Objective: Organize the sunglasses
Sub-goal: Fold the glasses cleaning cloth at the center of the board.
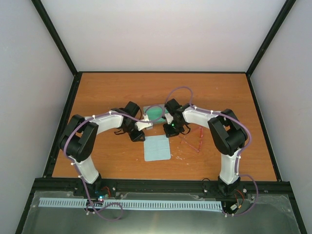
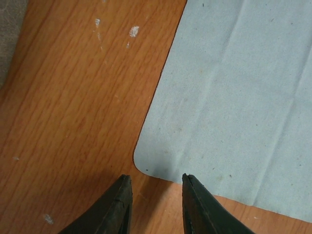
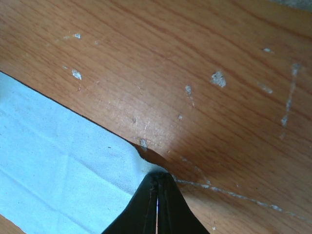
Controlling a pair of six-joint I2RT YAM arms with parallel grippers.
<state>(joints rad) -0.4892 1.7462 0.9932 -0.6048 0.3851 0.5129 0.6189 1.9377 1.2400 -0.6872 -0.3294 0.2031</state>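
Note:
The red wire-frame sunglasses [image 1: 194,139] lie on the table to the right of the light blue cloth [image 1: 157,147], under the right forearm. They show in neither wrist view. My right gripper [image 3: 160,175] is shut on a corner of the cloth [image 3: 58,161] and puckers its edge; in the top view it [image 1: 170,131] is at the cloth's far right corner. My left gripper [image 2: 156,178] is open and empty, just short of another corner of the cloth [image 2: 234,107], at its far left [image 1: 139,136].
The grey case with teal lining [image 1: 155,113] lies open behind the cloth, between the two wrists. The wooden table [image 1: 107,92] is bounded by a black frame and white walls.

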